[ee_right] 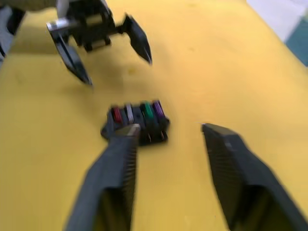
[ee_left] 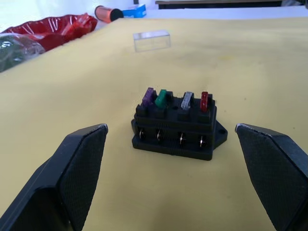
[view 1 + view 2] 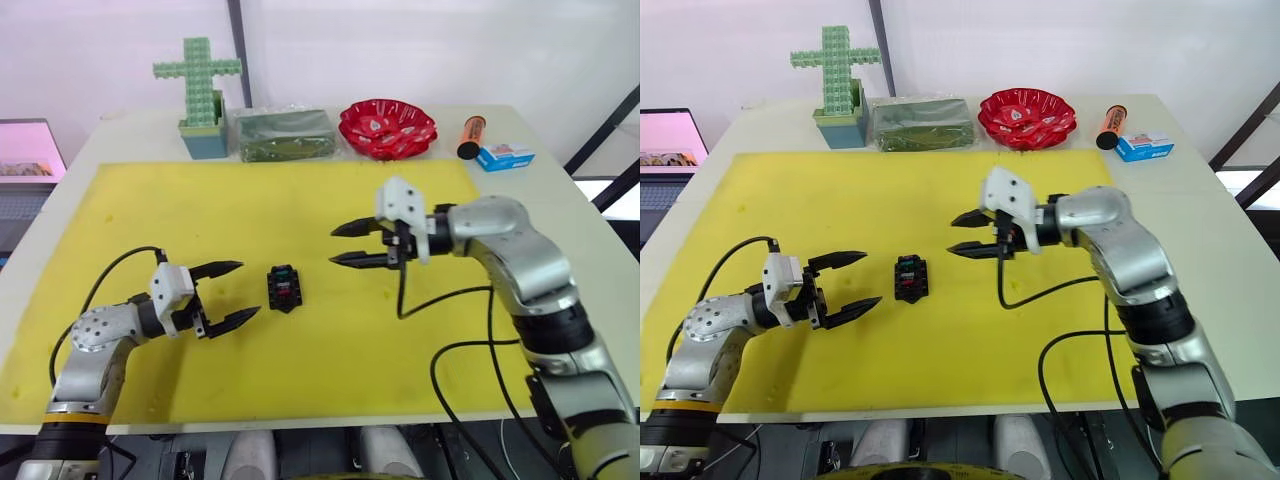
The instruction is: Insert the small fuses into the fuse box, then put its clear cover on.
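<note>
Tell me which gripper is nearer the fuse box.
Left, narrowly. The left gripper sits open just to the robot's left of the fuse box, low over the mat. The right gripper is open too, off to the box's right and farther back.

Bright, even light – rt wrist view blurred

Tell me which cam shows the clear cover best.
Left wrist view: the clear cover lies on the yellow mat beyond the fuse box, empty and off the box. In both eye views I can't make it out against the mat. The right wrist view looks at the box, not the cover.
</note>
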Action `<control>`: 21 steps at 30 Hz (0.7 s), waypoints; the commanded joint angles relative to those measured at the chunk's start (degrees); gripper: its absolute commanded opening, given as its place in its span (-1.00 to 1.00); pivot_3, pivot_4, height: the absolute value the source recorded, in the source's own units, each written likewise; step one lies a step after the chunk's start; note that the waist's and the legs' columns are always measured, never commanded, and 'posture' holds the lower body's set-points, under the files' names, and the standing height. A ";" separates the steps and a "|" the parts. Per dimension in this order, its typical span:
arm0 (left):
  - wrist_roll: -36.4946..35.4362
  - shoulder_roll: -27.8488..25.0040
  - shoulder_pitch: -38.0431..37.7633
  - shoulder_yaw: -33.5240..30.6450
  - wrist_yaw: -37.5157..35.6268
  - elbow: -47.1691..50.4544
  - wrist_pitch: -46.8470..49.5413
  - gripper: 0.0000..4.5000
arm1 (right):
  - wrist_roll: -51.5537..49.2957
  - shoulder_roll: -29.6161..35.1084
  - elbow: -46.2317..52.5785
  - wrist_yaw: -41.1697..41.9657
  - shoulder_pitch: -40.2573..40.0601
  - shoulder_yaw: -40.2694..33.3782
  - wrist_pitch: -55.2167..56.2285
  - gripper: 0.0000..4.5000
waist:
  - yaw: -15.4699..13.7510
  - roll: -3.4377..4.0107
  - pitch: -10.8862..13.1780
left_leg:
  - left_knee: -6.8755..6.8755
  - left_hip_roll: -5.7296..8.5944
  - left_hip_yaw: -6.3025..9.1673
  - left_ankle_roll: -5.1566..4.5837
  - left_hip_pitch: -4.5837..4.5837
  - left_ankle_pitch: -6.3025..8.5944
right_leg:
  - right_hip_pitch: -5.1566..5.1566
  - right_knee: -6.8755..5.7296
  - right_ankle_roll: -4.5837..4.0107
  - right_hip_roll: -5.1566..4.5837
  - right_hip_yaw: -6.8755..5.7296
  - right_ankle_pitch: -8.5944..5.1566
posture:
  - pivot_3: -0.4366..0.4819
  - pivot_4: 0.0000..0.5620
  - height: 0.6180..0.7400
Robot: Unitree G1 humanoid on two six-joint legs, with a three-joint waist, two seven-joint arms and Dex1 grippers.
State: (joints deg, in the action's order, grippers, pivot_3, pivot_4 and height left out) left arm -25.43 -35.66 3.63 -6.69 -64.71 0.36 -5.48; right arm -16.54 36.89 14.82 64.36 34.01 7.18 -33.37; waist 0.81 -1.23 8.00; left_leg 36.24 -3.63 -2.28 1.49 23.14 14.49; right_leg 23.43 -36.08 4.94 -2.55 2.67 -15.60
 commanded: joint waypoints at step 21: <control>-3.83 -5.50 -2.84 -10.61 -1.67 -0.54 1.63 1.00 | 1.16 6.93 7.51 -19.59 -31.21 -25.51 7.32 0.98 | -0.16 -0.03 0.01 | 0.02 0.00 -0.13 0.00 -0.08 0.00 | -0.06 0.05 -0.02 -0.02 0.12 -0.02 | -0.05 -0.47 1.00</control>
State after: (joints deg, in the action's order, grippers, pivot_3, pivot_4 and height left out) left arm -28.07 -40.51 0.62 -15.35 -67.11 -1.64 -3.97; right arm -16.50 43.73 21.56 46.43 3.03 -16.71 -28.18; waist 0.65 -1.26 8.01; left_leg 36.26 -3.63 -2.41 1.50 23.06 14.49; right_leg 23.36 -36.03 4.92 -2.56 2.78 -15.62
